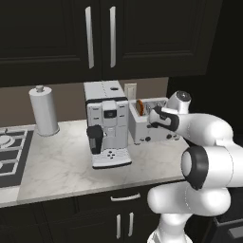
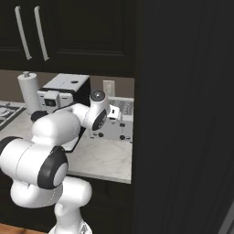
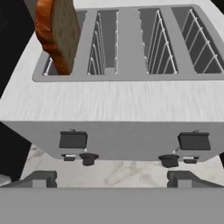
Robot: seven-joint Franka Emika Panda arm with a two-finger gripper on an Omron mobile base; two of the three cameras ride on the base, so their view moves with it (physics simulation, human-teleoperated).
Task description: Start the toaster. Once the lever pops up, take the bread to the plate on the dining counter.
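Four toaster (image 3: 118, 109) slots, bread (image 3: 59, 30) upright in leftmost

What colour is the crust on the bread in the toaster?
Orange-brown, around a tan face; the bread shows best in the hand view.

From behind on the right, the white arm (image 2: 50, 137) rises at lower left and reaches forward over the marble table (image 2: 103, 160), its wrist right in front of the toaster (image 2: 119, 123). The toaster sits at the back, hard against the tall dark panel (image 2: 183, 114). Just left of it stands the coffee machine (image 2: 64, 93), and further left a paper towel roll (image 2: 28, 91). Dark upper cabinets (image 2: 68, 32) with long pale handles hang overhead.
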